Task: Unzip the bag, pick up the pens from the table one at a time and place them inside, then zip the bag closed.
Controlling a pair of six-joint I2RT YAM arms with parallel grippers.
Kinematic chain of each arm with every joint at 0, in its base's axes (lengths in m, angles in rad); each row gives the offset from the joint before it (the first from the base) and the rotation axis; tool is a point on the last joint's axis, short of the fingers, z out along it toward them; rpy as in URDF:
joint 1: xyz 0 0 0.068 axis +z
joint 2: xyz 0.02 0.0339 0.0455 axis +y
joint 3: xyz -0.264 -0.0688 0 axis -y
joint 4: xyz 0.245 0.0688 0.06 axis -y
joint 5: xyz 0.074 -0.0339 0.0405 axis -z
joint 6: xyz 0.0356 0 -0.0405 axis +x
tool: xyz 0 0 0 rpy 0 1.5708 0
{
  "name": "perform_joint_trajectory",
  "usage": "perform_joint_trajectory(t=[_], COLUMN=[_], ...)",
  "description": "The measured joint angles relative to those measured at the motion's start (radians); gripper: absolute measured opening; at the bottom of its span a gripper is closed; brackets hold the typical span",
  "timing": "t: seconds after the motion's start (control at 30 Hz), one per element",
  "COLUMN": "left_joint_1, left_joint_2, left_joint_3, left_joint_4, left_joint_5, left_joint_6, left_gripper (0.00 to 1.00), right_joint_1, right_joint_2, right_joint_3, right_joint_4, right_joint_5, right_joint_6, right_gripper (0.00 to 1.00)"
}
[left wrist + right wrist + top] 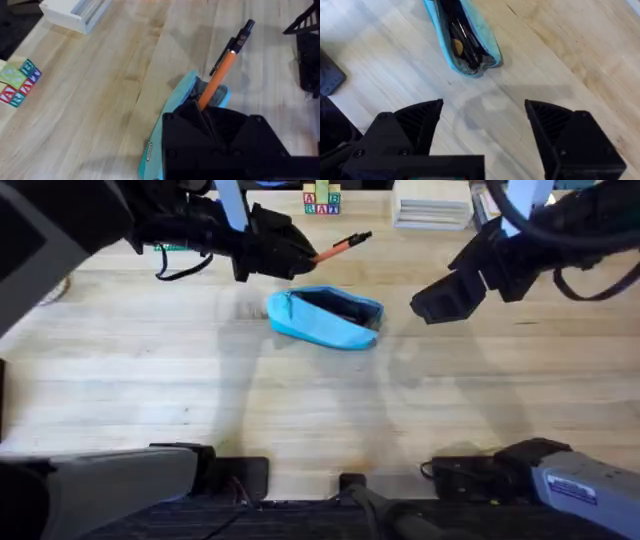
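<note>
Bag (328, 319) lies on the surface (200, 400), roughly mid-width and toward the far edge. Zipper open, dark interior exposed. A dark slim item sits inside it, seen from the right wrist; likely the black pen (456, 31), though too dim to be sure.

Left end effector (303, 252): over the far part of the surface, just behind the bag on its left side. Clamped on the orange pen (338, 246). Pen sticks out from the fingers, dark tip pointing mostly right and slightly toward the far edge. From the left wrist view the pen (220, 70) rises out of the grip with the bag's blue edge (172, 107) directly beneath and beside it. Pen held above the surface, not inside the bag.

Right end effector (440, 302): to the right of the bag, near it but apart. Fingers (415, 122) spread wide, nothing between them. From its own camera the bag (465, 40) lies ahead of the fingers with bare surface between.

Toy letter blocks (322, 198) and a white tray (432, 205) sit at the far edge.
</note>
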Motion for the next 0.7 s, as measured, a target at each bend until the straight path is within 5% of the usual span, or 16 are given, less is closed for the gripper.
perform_joint_trajectory(t=[0.7], left_joint_1=[0.0], left_joint_2=[0.237], left_joint_3=[0.0], left_joint_4=[0.002], left_joint_5=[0.035], left_joint_6=[0.006], left_gripper=[0.042], right_joint_1=[0.0], right_joint_2=[0.0], right_joint_3=[0.0], right_joint_4=[0.0], right_joint_5=[0.0], right_joint_6=[0.0], right_gripper=[0.998])
